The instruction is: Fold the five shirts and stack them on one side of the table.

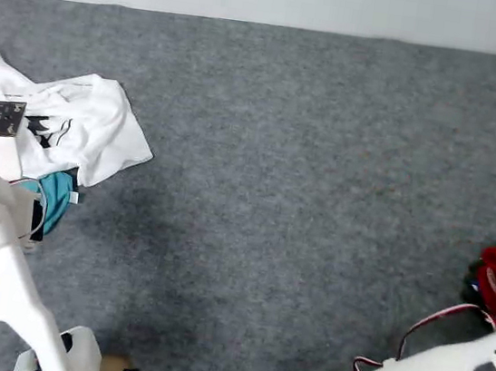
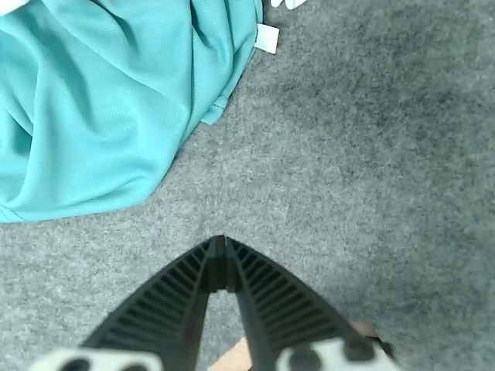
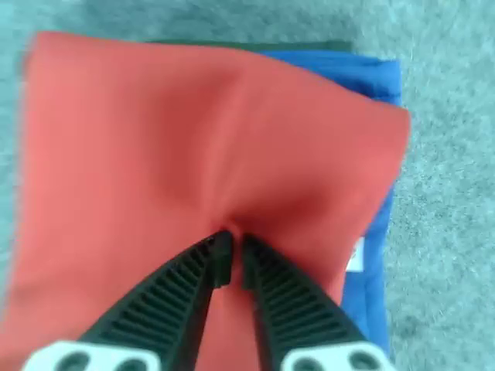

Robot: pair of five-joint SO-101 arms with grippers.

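Right gripper closed, nipping pucker of red shirt atop folded blue shirt, table's 4 o'clock, likely settling stack. Left gripper closed, empty, beside teal shirt, 8 o'clock, probably next.

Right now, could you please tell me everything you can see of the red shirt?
The red shirt is folded into a soft-looking rectangle. It lies flat on a folded blue shirt, whose edge shows along one side, on the right side of the table. The right gripper pinches its cloth with shut fingers, and creases fan out from the pinch.
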